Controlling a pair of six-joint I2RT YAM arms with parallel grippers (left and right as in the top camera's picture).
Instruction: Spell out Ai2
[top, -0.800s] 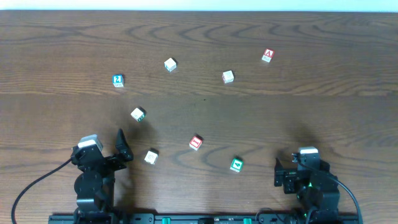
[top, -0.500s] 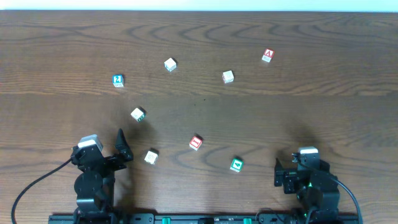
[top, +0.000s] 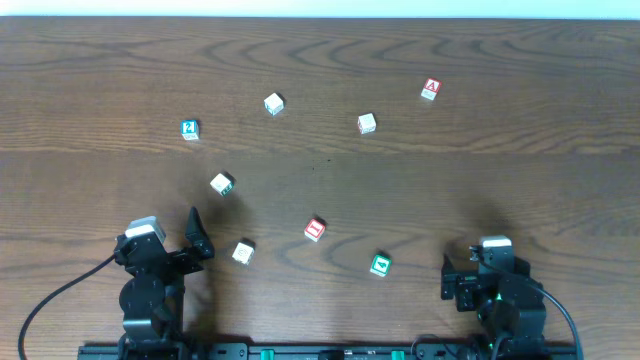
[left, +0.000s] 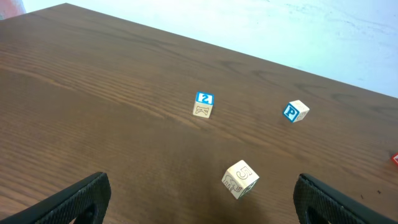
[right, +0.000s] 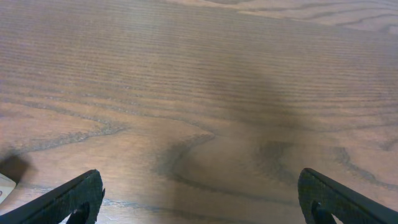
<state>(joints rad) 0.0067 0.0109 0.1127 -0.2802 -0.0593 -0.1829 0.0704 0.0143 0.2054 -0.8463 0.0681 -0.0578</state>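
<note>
The left pincer (left: 200, 200) stands spread wide with nothing between its fingers, well above the tabletop (left: 93, 93). Its wrist view reads characters the overhead cannot: at 12 o'clock a blue-topped 2 block (left: 203, 104), and towards 1 o'clock a nearer 5 block (left: 240, 179) and a farther P block (left: 296, 111). The right pincer (right: 199, 200) is likewise wide apart and empty, and its wrist view shows wood grain. Only the overhead shows the red A block (top: 430, 89), far out at 1 o'clock on the tabletop and well apart from the 2 block at 10 o'clock. It also shows a red block (top: 315, 229) and a green block (top: 380, 265) near 6 o'clock. I cannot tell which block bears the i.
</note>
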